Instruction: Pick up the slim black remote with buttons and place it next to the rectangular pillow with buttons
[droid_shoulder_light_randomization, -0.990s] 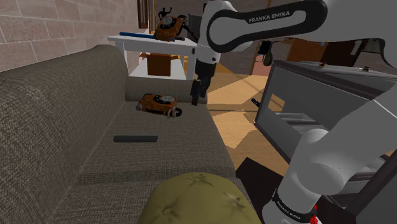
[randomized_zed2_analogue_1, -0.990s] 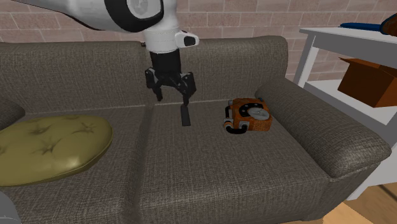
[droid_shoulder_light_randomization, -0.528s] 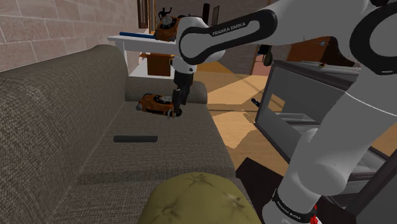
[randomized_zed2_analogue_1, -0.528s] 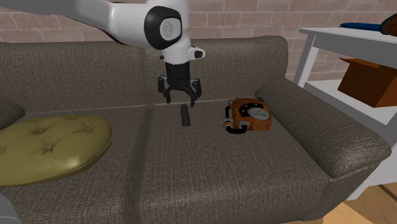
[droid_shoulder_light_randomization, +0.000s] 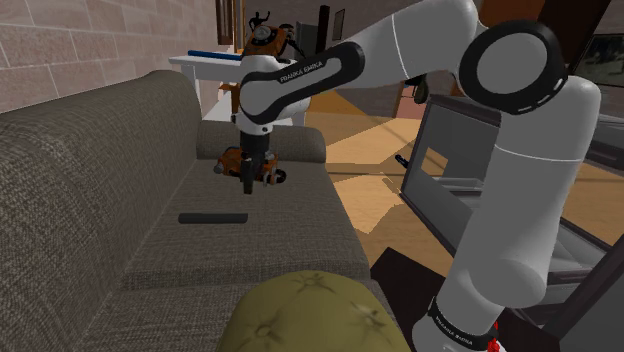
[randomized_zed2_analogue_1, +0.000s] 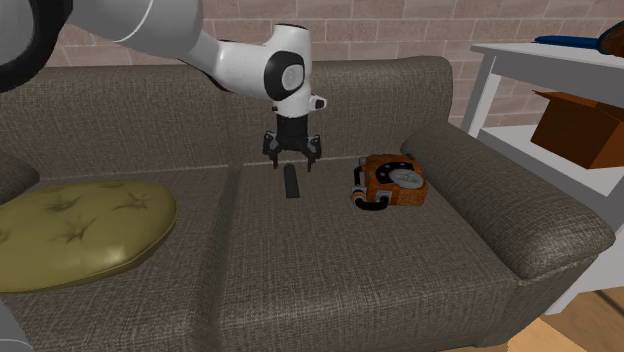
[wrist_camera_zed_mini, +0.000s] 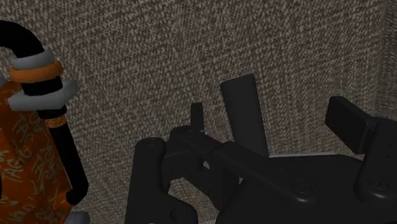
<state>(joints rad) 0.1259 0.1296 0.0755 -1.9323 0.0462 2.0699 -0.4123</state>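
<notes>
A slim black remote (droid_shoulder_light_randomization: 213, 217) lies flat on the grey-brown sofa seat (droid_shoulder_light_randomization: 260, 240), close to the backrest. In the second exterior view the remote (randomized_zed2_analogue_1: 290, 184) sits just below my gripper (randomized_zed2_analogue_1: 292, 163), which hangs open a little above it, fingers pointing down. Through the wrist view the remote (wrist_camera_zed_mini: 245, 111) lies between the spread fingers (wrist_camera_zed_mini: 347, 121), untouched. An olive-green tufted pillow (randomized_zed2_analogue_1: 80, 235) rests at the seat's far end, on the second exterior view's left; it is the pillow (droid_shoulder_light_randomization: 305, 315) at the shoulder view's bottom edge.
An orange old-style telephone (randomized_zed2_analogue_1: 393, 180) lies on the seat beside the padded armrest (randomized_zed2_analogue_1: 500, 210), a short way from the remote. A white side table (randomized_zed2_analogue_1: 520, 70) with a brown box (randomized_zed2_analogue_1: 580, 125) stands past that armrest. A dark cabinet (droid_shoulder_light_randomization: 480, 160) faces the sofa.
The arm has swung from the seat's front edge toward the backrest and come lower, bringing the gripper over the remote. The fingers stayed open; the remote has not moved.
</notes>
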